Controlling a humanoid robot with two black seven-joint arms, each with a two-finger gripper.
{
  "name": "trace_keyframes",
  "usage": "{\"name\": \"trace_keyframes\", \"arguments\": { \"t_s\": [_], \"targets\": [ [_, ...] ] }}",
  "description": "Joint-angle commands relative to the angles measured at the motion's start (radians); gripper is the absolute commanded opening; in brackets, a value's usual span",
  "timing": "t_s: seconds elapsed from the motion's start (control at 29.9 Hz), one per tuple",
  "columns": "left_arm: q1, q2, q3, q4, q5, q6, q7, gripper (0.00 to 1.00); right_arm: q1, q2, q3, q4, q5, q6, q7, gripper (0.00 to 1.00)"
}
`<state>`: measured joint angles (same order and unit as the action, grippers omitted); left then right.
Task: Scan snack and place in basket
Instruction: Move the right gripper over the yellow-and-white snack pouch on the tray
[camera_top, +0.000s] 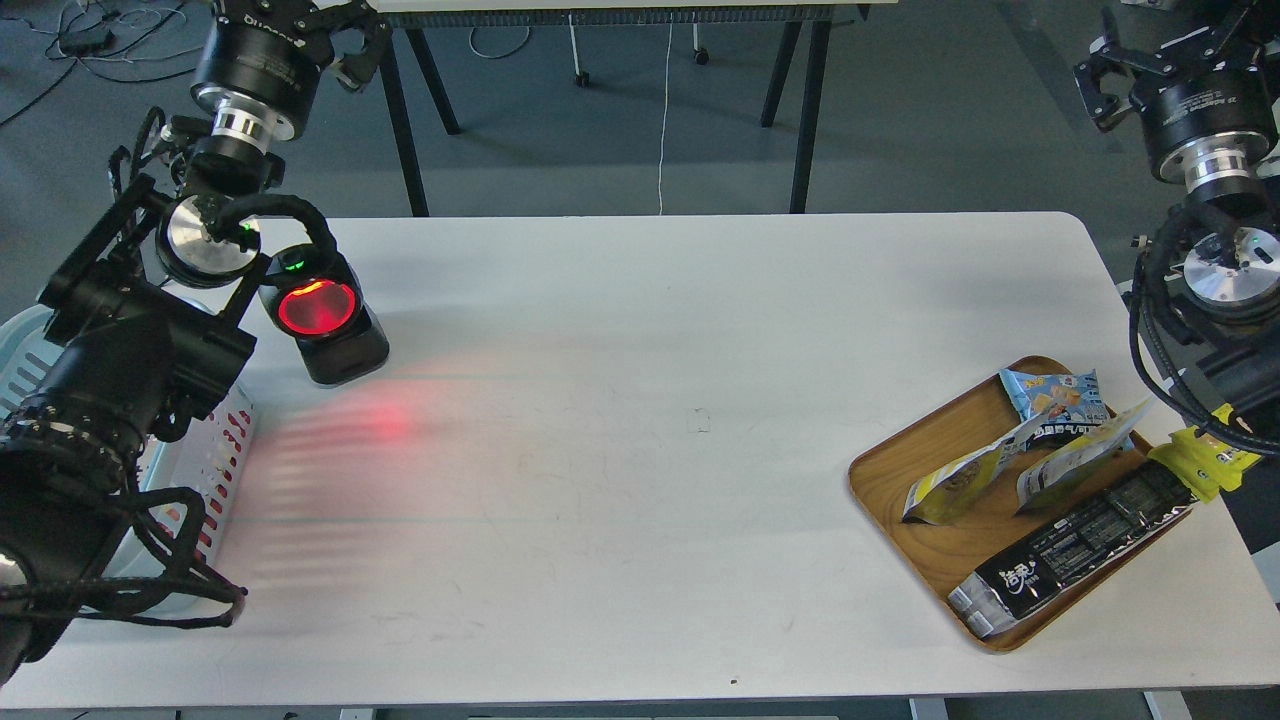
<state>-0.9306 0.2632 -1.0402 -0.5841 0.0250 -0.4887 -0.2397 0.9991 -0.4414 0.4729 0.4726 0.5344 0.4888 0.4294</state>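
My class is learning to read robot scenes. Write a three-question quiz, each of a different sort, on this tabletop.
1. True or false: the long black packet lies on the wooden tray.
2. The scanner glows: A green, B red, C blue?
3. Fill in: the light blue basket sits at the table's ___ edge.

Key: 1 true; 2 B; 3 left.

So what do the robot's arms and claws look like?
Both arms are black, chunky and round, with shiny silver rings and discs at the joints. Black cables loop along them, and a tiny green light glows on the left one. The left claw and right claw are black too. White lettering marks the wrists.
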Motion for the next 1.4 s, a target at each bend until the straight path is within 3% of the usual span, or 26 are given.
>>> {"name": "trace_keyframes", "arguments": {
  "t_s": [0.0, 0.3, 0.47, 0.63, 0.97, 1.1, 1.37],
  "targets": [
    [0.003, 0.016, 0.014, -0.002, 0.004, 0.000, 0.004, 1.00, -0.002, 0.003, 0.000, 0.000, -0.034, 0.000, 0.000, 0.99],
    [0.022, 0.016, 0.049, -0.011, 0.010, 0.000, 0.008, 1.00, 0.050, -0.069, -0.074, 0.021, -0.154, 0.000, 0.011, 0.99],
    [0.022, 0.022, 0.063, -0.016, 0.010, 0.000, 0.007, 1.00, 0.212, -0.106, -0.282, 0.081, -0.250, 0.000, 0.032, 0.99],
    [0.018, 0.037, 0.063, -0.017, 0.010, 0.000, 0.007, 1.00, 0.338, -0.129, -0.440, 0.222, -0.428, 0.000, 0.059, 0.99],
    [0.050, 0.085, 0.066, -0.017, 0.010, 0.000, 0.007, 1.00, 0.714, -0.145, -0.788, 0.565, -1.014, 0.000, 0.059, 0.99],
    [0.052, 0.083, 0.066, -0.017, 0.012, 0.000, 0.008, 1.00, 0.875, -0.129, -0.989, 0.737, -1.166, -0.123, 0.059, 0.99],
    [0.050, 0.068, 0.068, -0.017, 0.013, 0.000, 0.008, 1.00, 1.082, -0.132, -1.187, 1.035, -1.468, -0.226, 0.059, 0.98]
  ]
}}
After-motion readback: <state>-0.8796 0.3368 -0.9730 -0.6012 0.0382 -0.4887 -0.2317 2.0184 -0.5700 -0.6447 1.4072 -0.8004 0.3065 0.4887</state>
